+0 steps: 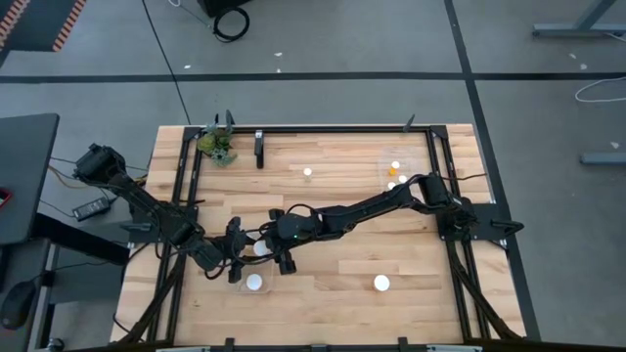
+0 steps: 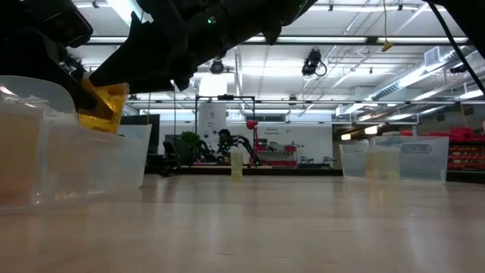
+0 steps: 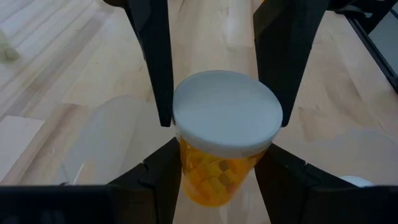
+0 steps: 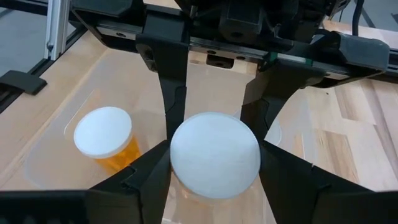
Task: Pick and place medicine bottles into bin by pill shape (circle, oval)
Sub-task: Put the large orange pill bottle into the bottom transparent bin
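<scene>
The left tool (image 3: pixel 217 186) gripped a pill bottle (image 3: pixel 222 149) by its amber body, above the clear bin (image 1: pixel 245 286). The right tool (image 4: pixel 214 180) straddled its white cap, not visibly clamped. Light, rigid, slick plastic; hold the body.

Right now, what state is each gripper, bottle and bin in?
left gripper: shut on held bottle, over the near bin.
right gripper: at the held bottle's cap, opposite the left gripper.
near bin: holds one upright bottle.
far bin: holds bottles.
loose bottles: two, upright on table.
</scene>
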